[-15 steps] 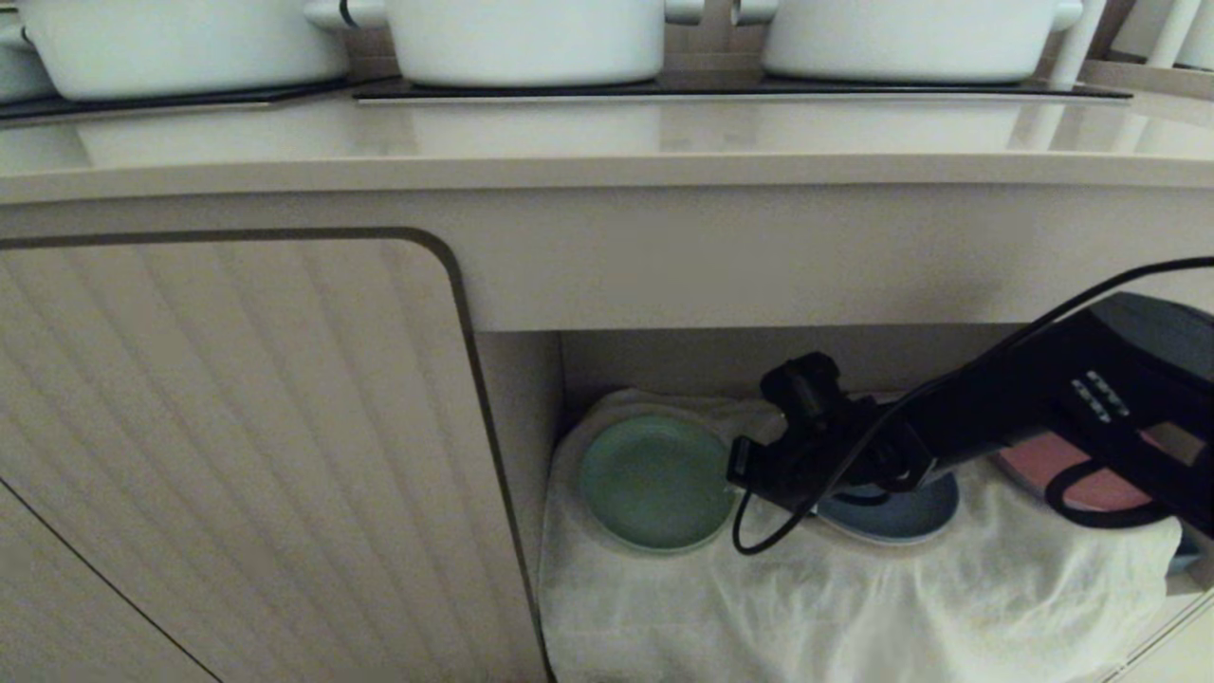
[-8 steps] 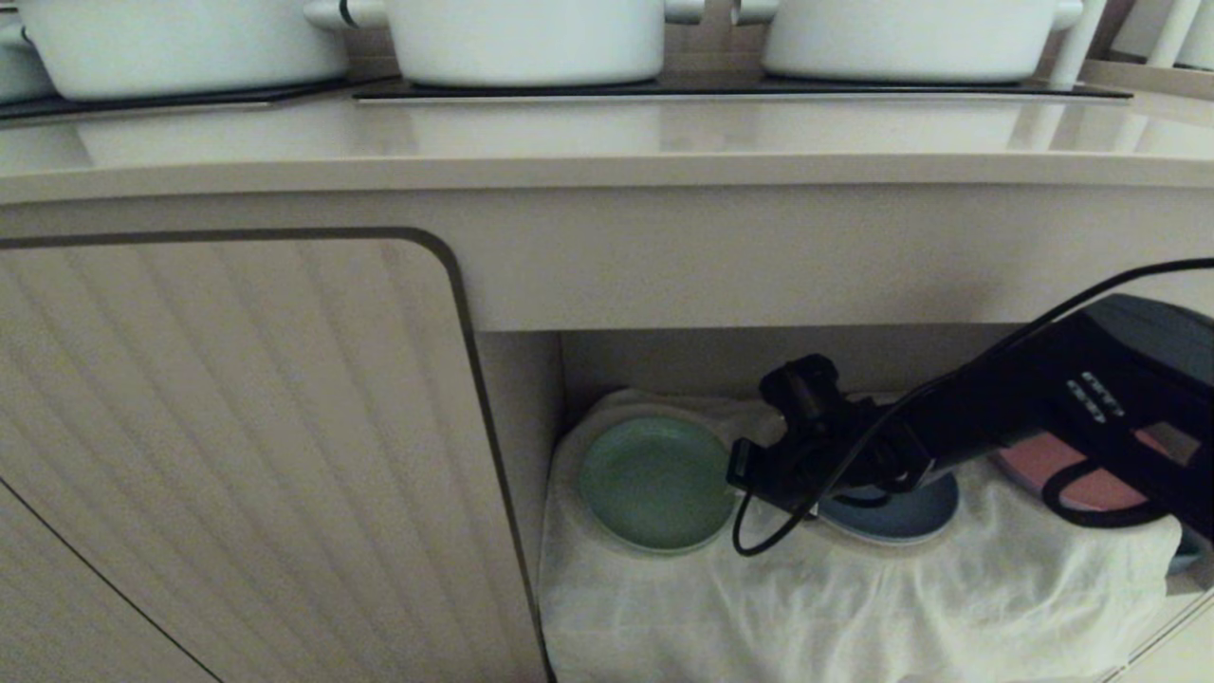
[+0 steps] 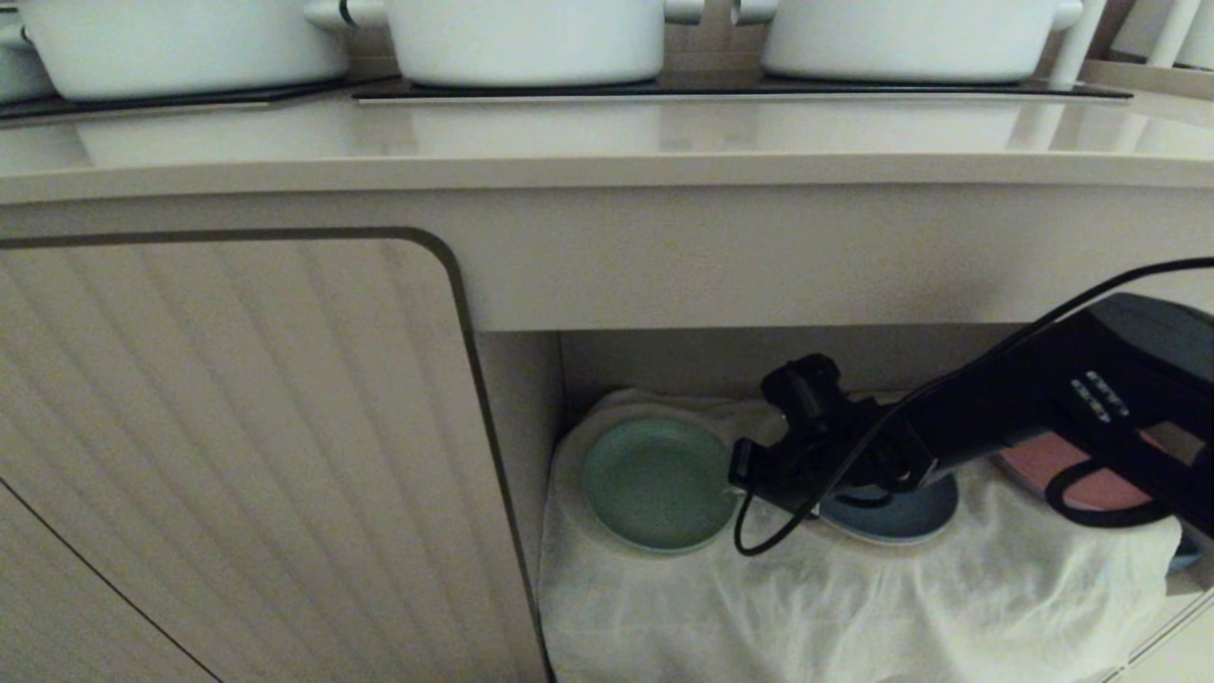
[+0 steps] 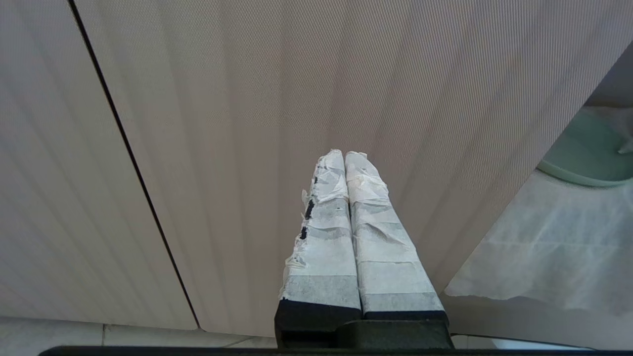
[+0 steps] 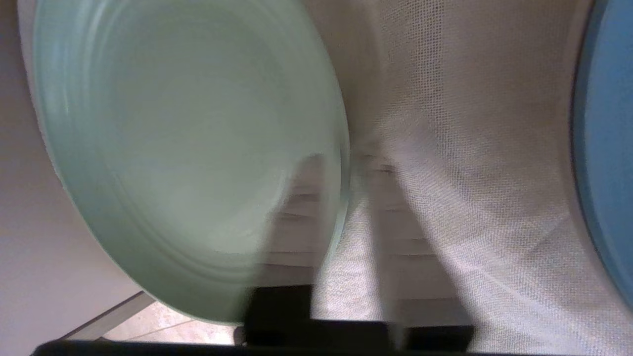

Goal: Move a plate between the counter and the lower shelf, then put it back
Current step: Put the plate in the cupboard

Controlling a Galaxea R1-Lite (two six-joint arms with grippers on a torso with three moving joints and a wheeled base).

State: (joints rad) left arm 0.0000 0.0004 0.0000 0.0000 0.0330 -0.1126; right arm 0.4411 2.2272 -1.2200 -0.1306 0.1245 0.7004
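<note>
Plate (image 3: 657,486) lies on the lower shelf (image 3: 854,588), its rim between the slightly parted right end effector (image 5: 346,198) fingers.

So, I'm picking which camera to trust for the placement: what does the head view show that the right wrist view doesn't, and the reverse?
Only the head view: the counter with white pots, the cabinet door, the pink plate, and the lower shelf as a whole.

Only the right wrist view: the right gripper right at the rim of the plate, seen close up.

Both: the plate, the blue plate and the cloth.
</note>
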